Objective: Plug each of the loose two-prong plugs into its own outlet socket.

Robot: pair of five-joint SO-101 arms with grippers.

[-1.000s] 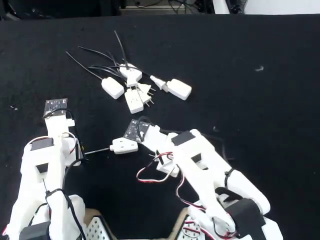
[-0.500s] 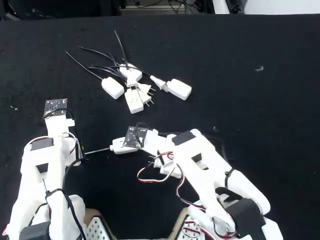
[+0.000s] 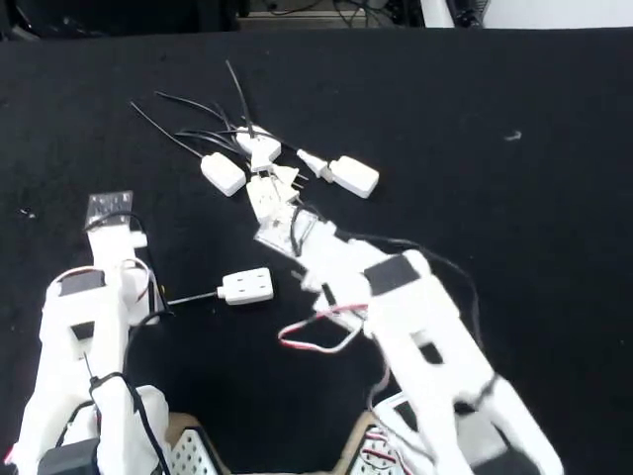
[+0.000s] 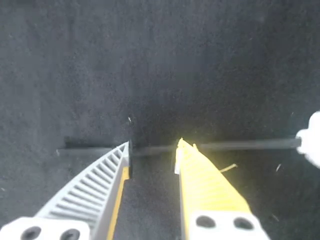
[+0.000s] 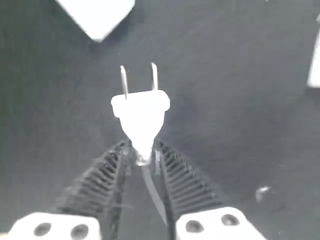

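Observation:
My right gripper [image 5: 141, 152] is shut on the neck of a white two-prong plug [image 5: 140, 107], whose prongs point away from the wrist. In the high view this gripper [image 3: 287, 213] is at the near edge of the cluster of white outlet sockets [image 3: 262, 198] and plugs [image 3: 287, 176]. A single outlet socket [image 3: 247, 286] with a black cord [image 3: 193, 296] lies nearer the front. My left gripper [image 4: 152, 150] stands open with both fingertips [image 4: 182, 150] down over that cord [image 4: 240, 145], which runs across them.
Further white sockets lie in the cluster [image 3: 223, 173], one off to the right [image 3: 354, 176] with a plug [image 3: 315, 163] at its end. Black cords [image 3: 183, 134] fan out behind them. A socket corner [image 5: 95, 15] lies just beyond the held plug.
The right arm rose a little, and it now holds a plug. The left arm stayed put.

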